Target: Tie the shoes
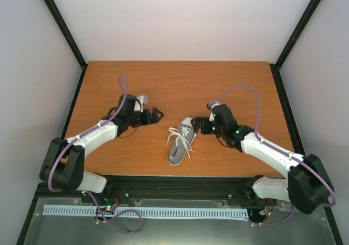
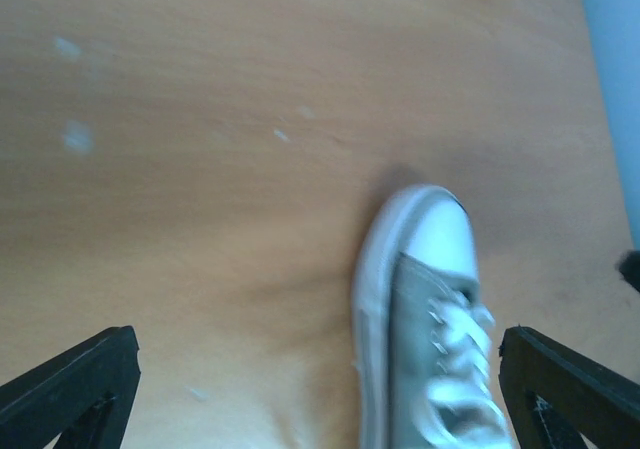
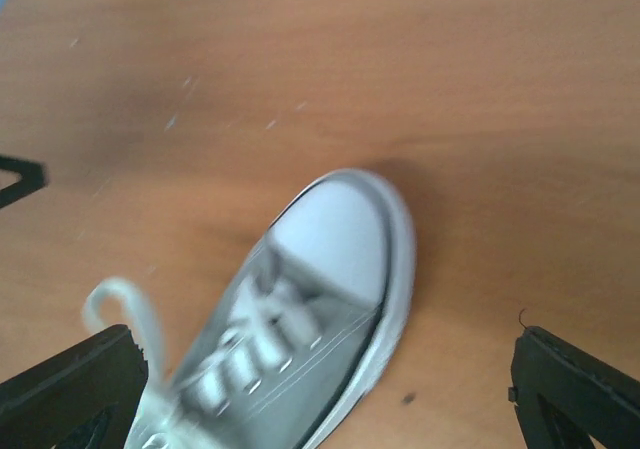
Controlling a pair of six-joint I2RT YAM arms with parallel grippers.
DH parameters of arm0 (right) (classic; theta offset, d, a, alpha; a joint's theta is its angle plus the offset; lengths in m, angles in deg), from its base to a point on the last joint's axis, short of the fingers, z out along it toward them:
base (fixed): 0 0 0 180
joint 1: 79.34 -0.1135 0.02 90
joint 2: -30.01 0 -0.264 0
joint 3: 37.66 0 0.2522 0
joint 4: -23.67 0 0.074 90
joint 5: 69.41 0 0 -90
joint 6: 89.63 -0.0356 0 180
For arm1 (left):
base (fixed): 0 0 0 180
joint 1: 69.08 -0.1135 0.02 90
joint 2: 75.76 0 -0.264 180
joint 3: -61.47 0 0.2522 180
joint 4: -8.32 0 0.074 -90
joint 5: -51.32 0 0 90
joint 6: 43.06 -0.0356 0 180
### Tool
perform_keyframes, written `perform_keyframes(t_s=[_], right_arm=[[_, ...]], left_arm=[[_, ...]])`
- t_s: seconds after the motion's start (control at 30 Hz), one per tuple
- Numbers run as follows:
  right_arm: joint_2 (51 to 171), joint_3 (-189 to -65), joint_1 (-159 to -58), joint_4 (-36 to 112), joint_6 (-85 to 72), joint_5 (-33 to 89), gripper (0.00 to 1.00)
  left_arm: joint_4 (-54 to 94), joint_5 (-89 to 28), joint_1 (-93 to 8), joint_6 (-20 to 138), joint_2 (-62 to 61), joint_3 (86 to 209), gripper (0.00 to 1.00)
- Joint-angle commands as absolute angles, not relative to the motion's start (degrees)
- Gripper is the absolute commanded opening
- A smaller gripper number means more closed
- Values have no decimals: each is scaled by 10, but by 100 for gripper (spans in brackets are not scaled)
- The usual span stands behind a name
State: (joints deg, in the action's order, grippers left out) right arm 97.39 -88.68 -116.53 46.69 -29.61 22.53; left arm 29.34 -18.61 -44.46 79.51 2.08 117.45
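- Presently, the sneaker (image 1: 181,141) is found resting on its sole on the table (image 1: 234,81), near the middle and toward the near edge, toe turned to the far edge and slightly right.
- It is flanked by both arms: the right gripper (image 1: 197,126) is placed just beside the toe cap (image 3: 335,234), and the left gripper (image 1: 157,114) is held apart, to the left.
- Both claws are seen spread wide in the wrist views, fingers (image 2: 75,389) at the frame edges. Nothing is pinched by either.
- The laces (image 1: 179,138) are noted sprawled across the sneaker and onto the table at its left. One loop (image 3: 112,304) is shown.
- Whether a finished bow is formed cannot be told, owing to blur. The task is judged unconfirmed, with the knot to be checked.
- No container is recorded in any view.
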Motion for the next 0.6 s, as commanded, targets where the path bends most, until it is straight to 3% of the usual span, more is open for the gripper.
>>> perform_keyframes(t_s=[0.0, 0.27, 0.43, 0.57], right_arm=[[1016, -926, -1074, 464, -224, 256, 100], [1006, -920, -795, 419, -173, 295, 100], [991, -866, -731, 330, -153, 247, 100], [1017, -828, -727, 254, -143, 196, 100]], left_arm=[[248, -128, -569, 777, 68, 1210, 100], [189, -163, -823, 792, 24, 1155, 100], [156, -322, -833, 731, -20, 1093, 100], [128, -341, -834, 716, -13, 1086, 100]])
